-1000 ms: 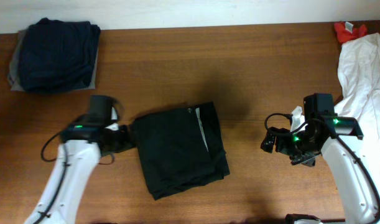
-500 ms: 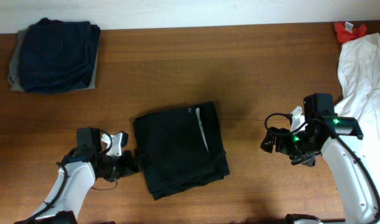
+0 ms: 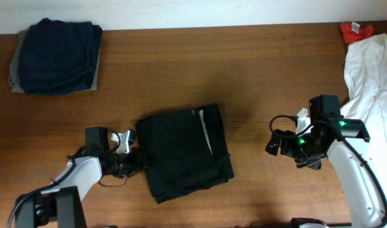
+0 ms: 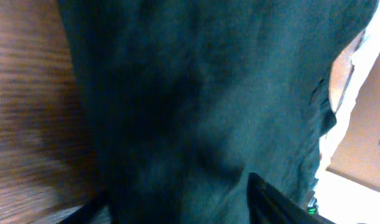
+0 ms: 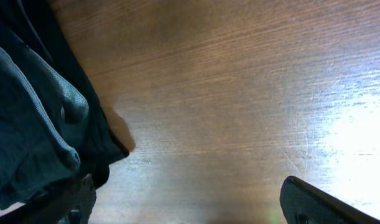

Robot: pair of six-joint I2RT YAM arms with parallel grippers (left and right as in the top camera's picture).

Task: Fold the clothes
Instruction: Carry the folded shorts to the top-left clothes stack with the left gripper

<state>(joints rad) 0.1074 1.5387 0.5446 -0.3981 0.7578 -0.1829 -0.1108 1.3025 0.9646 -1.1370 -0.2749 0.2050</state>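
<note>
Black wrinkled cloth garment (image 3: 183,152) lies folded mid-table. Left gripper (image 3: 137,167) sits at its left edge; cannot tell whether it grips. Right gripper (image 3: 275,144) spread wide, empty. Navy-on-grey folded stack (image 3: 56,56) looks done. White crumpled garment (image 3: 370,69) and small red cloth (image 3: 355,30) remain unfolded.

- Black garment (image 3: 183,152): folded into a wrinkled, rough rectangle, lying flat, lower centre.
- Navy garment (image 3: 57,54): folded, stacked on a grey piece (image 3: 14,77), upper left.
- White garment (image 3: 370,76): unfolded, crumpled, right edge; small red piece (image 3: 355,30) above it.
</note>
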